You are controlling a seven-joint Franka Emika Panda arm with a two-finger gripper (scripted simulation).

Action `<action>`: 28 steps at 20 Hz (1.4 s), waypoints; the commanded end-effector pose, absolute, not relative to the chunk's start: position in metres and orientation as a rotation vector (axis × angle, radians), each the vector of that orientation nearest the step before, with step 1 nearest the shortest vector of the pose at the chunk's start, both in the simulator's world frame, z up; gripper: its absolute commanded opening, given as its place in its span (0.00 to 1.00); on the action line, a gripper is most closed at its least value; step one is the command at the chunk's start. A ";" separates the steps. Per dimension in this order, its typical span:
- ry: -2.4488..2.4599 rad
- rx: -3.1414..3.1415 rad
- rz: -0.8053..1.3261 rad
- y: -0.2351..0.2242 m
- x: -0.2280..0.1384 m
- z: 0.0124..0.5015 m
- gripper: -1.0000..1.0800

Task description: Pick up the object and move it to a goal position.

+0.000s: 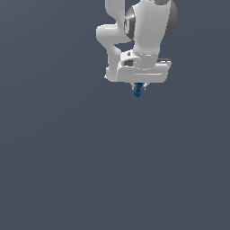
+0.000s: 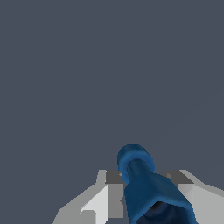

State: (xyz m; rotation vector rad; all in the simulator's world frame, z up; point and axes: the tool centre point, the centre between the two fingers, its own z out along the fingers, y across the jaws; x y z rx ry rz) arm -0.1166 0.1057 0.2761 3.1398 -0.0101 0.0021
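Across the exterior view's left, a plain grey counter (image 1: 54,148) is filling the frame, running out past every border with no rim or edge showing anywhere. That whole side is lying open, and the lower half of the view is equally bare, so there is wide room around the arm in all directions that show.

Toward the exterior view's right and near the top, one white arm (image 1: 143,31) is reaching in, its wrist block sitting broad and flat above the hand (image 1: 138,86). Only the tips of the hand are peeking out beneath that block.

One dark blue object (image 1: 138,91) is sticking out just below the wrist block, far narrower than the white housing above it. In the wrist view the object (image 2: 142,183) is showing as a slim bar with a rounded knob at its far end, and it is sitting between two pale fingers (image 2: 103,199), one on each side, touching it. The hand (image 2: 148,192) is closing narrowly around the bar, gripping it.

Nothing else is standing on the counter near the bar; whether the bar is touching the surface or hanging above it cannot be told.
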 end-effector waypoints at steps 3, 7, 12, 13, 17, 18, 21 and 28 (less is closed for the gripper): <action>-0.010 3.140 0.001 0.122 -0.123 0.322 0.00; -0.009 3.139 0.001 0.137 -0.127 0.361 0.00; -0.010 3.140 0.000 0.155 -0.132 0.412 0.00; -0.010 3.140 0.000 0.159 -0.133 0.421 0.00; -0.010 3.141 0.000 0.171 -0.135 0.454 0.00; -0.010 3.141 0.000 0.174 -0.135 0.461 0.00; -0.010 3.141 0.000 0.181 -0.136 0.479 0.00; -0.010 3.141 0.000 0.190 -0.137 0.505 0.00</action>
